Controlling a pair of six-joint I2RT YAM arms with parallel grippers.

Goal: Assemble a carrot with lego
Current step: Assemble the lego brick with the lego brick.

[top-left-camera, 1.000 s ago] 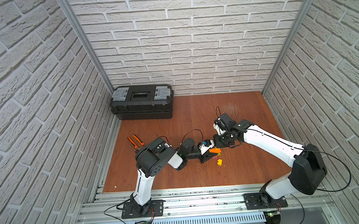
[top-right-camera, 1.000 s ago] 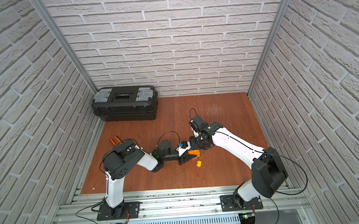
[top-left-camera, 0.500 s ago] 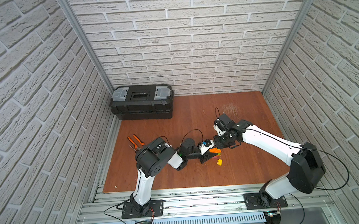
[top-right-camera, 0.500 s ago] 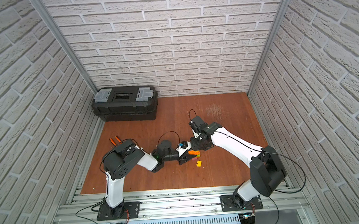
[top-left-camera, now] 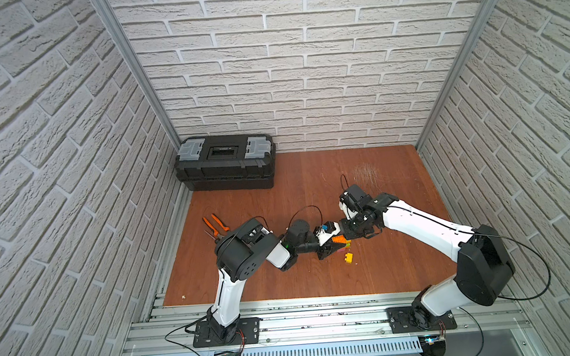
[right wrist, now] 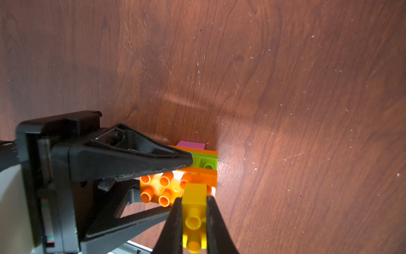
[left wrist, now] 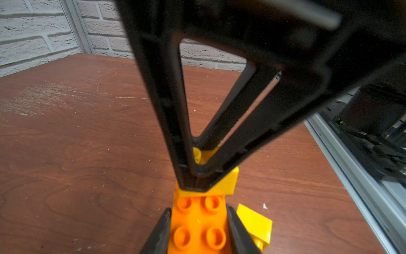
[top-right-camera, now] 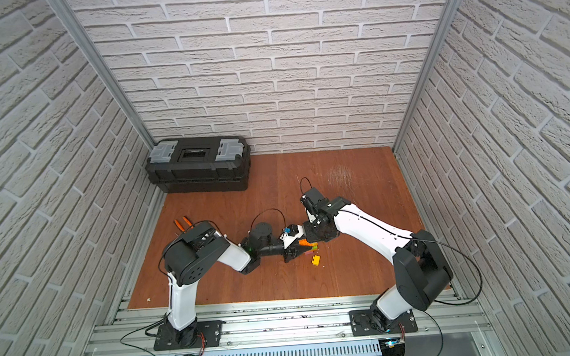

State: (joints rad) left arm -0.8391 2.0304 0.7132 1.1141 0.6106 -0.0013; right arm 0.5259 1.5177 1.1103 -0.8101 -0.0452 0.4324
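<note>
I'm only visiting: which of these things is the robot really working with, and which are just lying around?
Part of the job:
- carrot clump of joined bricks, in the left gripper
- held yellow brick, in the right gripper
- loose yellow brick nearby

Just lying about:
- black toolbox
- orange-handled pliers

The brown wooden table [top-left-camera: 388,271] carries a black toolbox [top-left-camera: 227,164] in its far left corner, orange-handled pliers [top-left-camera: 216,224] near the left edge, and a loose yellow brick [top-left-camera: 348,257].
</note>
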